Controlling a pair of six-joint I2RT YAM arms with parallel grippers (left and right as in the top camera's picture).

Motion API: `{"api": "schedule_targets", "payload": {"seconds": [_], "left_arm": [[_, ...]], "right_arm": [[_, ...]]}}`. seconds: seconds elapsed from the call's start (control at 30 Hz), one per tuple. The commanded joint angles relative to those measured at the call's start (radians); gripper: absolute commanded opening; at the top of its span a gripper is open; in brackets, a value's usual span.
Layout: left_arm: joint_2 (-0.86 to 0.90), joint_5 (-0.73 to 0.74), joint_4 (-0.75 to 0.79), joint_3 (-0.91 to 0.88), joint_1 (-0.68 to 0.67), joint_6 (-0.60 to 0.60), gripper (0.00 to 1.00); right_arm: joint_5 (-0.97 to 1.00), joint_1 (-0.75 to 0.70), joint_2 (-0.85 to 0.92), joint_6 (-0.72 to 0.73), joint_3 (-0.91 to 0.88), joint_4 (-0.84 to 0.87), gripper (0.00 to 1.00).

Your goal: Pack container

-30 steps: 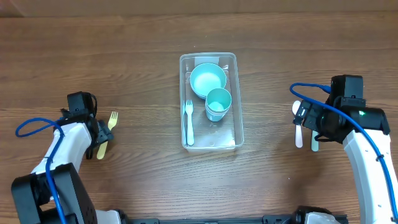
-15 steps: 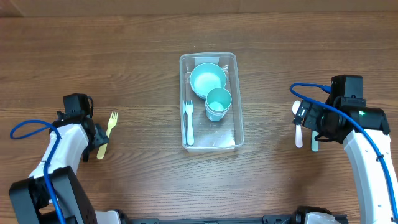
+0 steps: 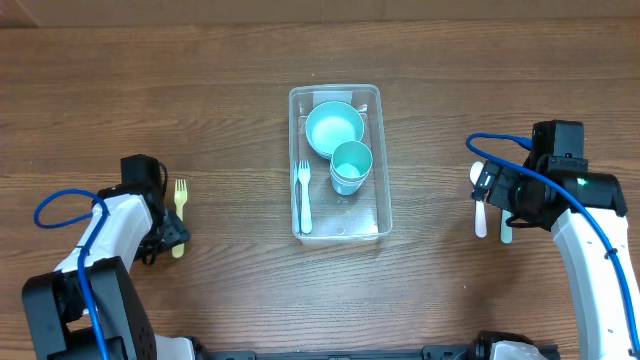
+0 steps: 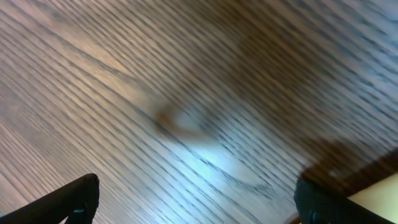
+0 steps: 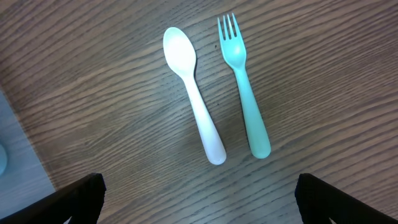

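Risk of shoving the flat yellow fork (image 3: 180, 200) along the table (image 3: 200, 90) instead of pinching it, with left hand (image 4: 196, 191) spread apart and off-centre from it; right hand (image 5: 199, 193) likewise spread apart over white spoon (image 5: 193, 93) and teal fork (image 5: 245, 99); container (image 3: 335, 88) mid-table, well apart from both.

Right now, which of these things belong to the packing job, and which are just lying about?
Belongs to the job: clear container, holding teal bowl, teal cup and white fork; likely also yellow fork, white spoon and teal fork outside it.
Just lying about: only the wooden table itself.
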Motion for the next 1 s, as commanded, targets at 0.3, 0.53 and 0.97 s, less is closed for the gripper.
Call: {"api": "schedule_targets", "payload": {"seconds": [0.3, 0.53, 0.97], "left_arm": [[-0.311, 0.171, -0.06, 0.004, -0.064, -0.129, 1.0], [-0.2, 0.335, 0.107, 0.002, -0.067, -0.087, 0.97], [0.127, 0.365, 0.297, 0.002, -0.067, 0.029, 0.59]], "right_arm": [[0.002, -0.005, -0.003, 0.0, 0.002, 0.005, 1.0], [0.002, -0.005, -0.003, 0.0, 0.002, 0.005, 1.0], [0.002, -0.005, -0.003, 0.0, 0.002, 0.005, 1.0]]}}
